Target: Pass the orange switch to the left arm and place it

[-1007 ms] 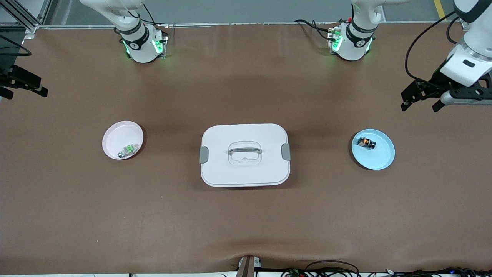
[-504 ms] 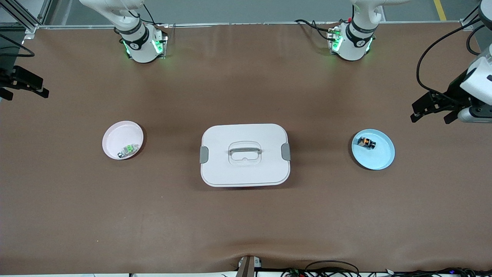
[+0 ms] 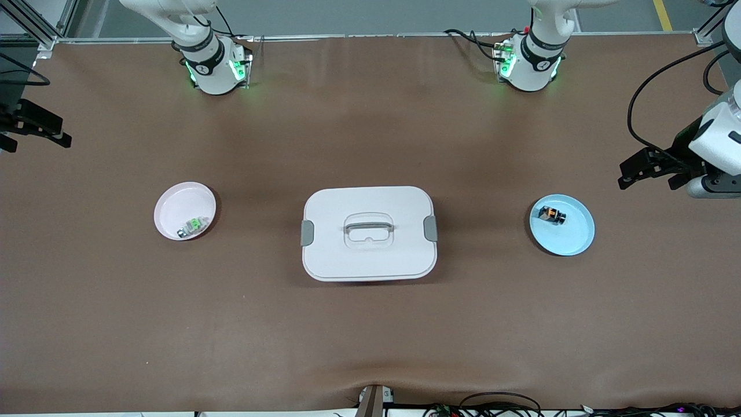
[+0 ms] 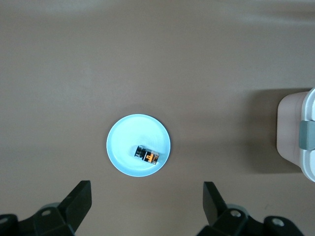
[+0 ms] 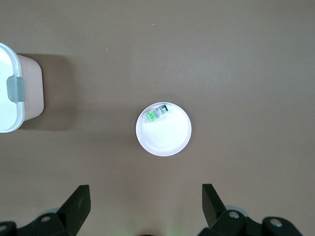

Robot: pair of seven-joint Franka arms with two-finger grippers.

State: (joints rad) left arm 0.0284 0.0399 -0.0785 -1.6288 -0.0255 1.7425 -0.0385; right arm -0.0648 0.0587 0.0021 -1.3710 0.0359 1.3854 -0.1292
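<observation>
Table (image 3: 370,347): wide, covered edge to edge in matte brown sheeting, slightly rippled at the edge nearest the front camera, with soft shadows across it. Floor (image 3: 359,14): grey, seen past the table's top edge, with a yellow line (image 3: 661,13) toward the left arm's end. Also: aluminium frame rail (image 3: 35,23) at the right arm's corner; loose cables (image 3: 498,402) along the nearest edge.

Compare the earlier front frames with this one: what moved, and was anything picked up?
Only the left claw moved: still open and empty, it drifted out toward the left arm's end of the table and lower in the front view. Nothing was gripped. The orange switch stays on the blue plate; the box, pink plate and right claw are unchanged.
</observation>
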